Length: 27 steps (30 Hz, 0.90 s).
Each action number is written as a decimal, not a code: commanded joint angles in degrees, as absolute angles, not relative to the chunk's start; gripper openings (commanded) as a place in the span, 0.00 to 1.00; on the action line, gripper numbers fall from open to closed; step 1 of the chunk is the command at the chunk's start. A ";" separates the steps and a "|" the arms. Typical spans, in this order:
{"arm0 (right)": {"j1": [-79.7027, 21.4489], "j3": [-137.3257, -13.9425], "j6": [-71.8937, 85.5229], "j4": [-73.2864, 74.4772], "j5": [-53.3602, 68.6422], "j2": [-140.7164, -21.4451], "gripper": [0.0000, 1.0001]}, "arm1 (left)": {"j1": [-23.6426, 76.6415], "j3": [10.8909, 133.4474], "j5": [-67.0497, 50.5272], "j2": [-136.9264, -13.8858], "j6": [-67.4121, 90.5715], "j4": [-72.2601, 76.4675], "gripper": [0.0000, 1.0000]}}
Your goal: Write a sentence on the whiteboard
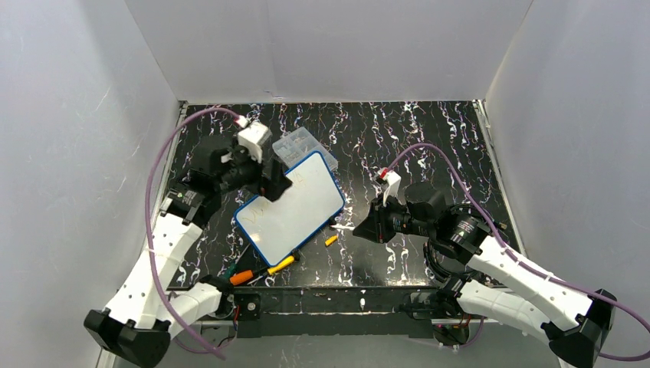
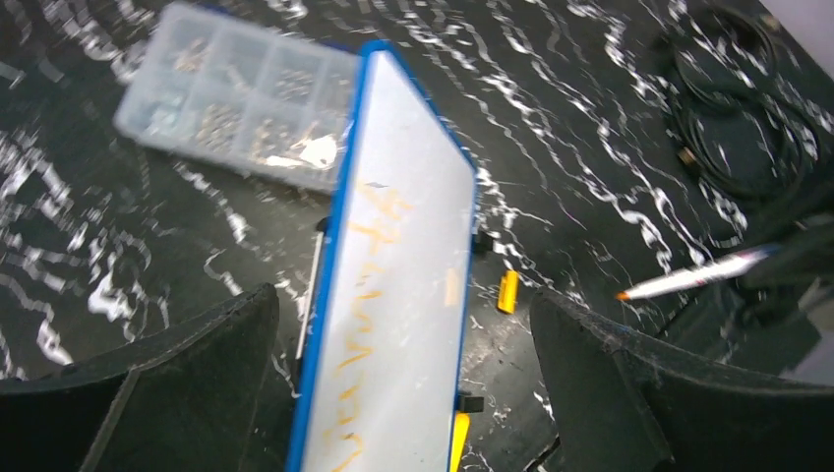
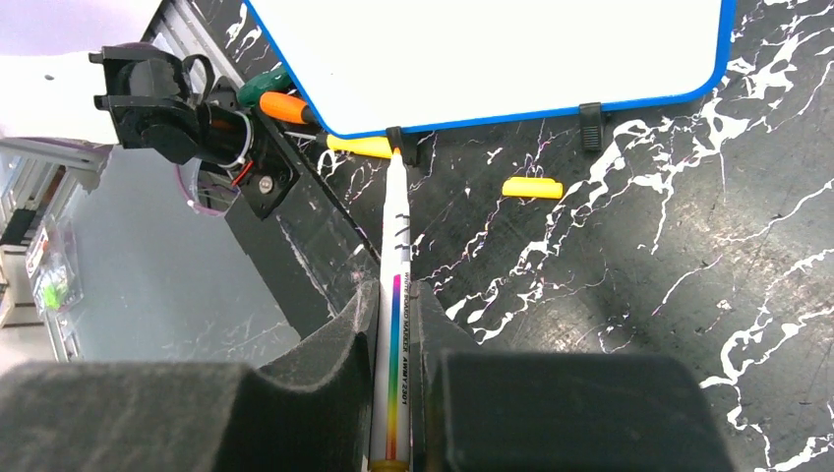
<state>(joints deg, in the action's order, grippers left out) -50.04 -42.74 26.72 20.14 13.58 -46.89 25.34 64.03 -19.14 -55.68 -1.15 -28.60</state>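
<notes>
Now, nearest my bases: an orange-handled screwdriver [image 1: 241,277] lies at the near edge of the black marbled surface [image 1: 429,146], with a green-handled one [image 3: 261,88] just beside it. Next out is a yellow-handled screwdriver [image 1: 281,264], slanted, one end just beside the near corner of the whiteboard [image 1: 295,207]. A small yellow cap [image 1: 331,240] lies loose on the surface, just off the board's near-right edge and touching nothing.

My right tool [image 3: 393,305] is pressed together on a white marker [image 3: 395,226], the barrel pinched between both fingers, a rainbow stripe along it. The orange tip points at the board's near edge, by a small black clip [image 3: 398,138]. It is off the white face; I cannot tell whether it touches the rim.

The whiteboard sits left of centre, turned diagonally, blue rim all round. The sentence [image 2: 369,295] runs in orange-yellow script along the half toward my left arm. It is too smeared to read in the left wrist view and faint from above.

My left tool [image 2: 398,300] is spread wide over the board's far-left part. One finger [image 2: 167,383] stands on either side of the board, with a gap showing on both sides, and it grips nothing.

Farthest is a clear compartment box [image 1: 303,147] with small hardware in its cells. The board's far corner overlaps its edge; I cannot tell whether the board rests on it
</notes>
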 commanded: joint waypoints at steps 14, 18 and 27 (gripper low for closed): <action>-60.33 -40.53 20.87 -1.90 -1.85 -49.48 0.01 | -2.69 49.58 -49.53 -52.15 3.61 -21.08 0.98; -66.39 -42.65 17.65 -6.39 -7.49 -56.58 0.01 | -2.94 49.74 -53.29 -54.26 0.47 -24.88 0.84; -76.63 -46.98 12.16 -14.55 -18.30 -70.22 0.01 | -2.92 49.18 -51.77 -55.04 0.26 -25.34 0.55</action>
